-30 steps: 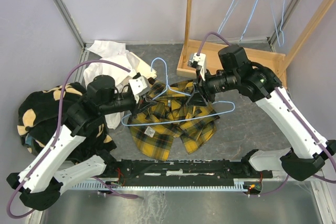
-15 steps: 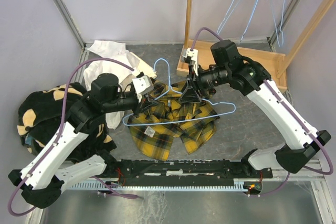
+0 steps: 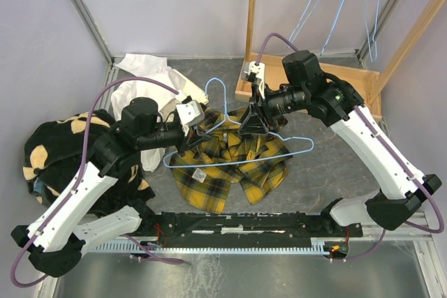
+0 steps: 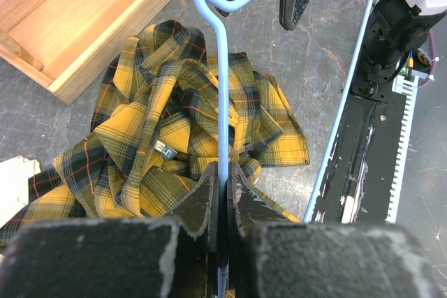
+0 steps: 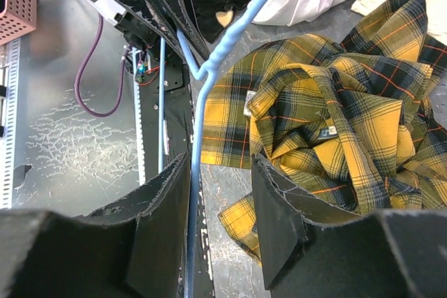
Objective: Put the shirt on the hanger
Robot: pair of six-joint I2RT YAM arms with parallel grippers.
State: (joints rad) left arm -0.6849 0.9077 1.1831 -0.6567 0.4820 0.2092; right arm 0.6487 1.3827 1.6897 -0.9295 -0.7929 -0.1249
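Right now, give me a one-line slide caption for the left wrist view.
Left claw clamped on the light-blue wire hanger, held above the crumpled yellow-and-black plaid shirt on the grey table.

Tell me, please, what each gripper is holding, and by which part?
The left gripper holds the hanger by one sloping shoulder wire, jaws shut on it. The right gripper straddles the other shoulder wire, jaws open, gripping nothing.

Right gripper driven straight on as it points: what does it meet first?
Probably the left gripper, just beyond the open jaws of the right gripper, with the hanger wire between them. Depth is unclear; the shirt lies well below.
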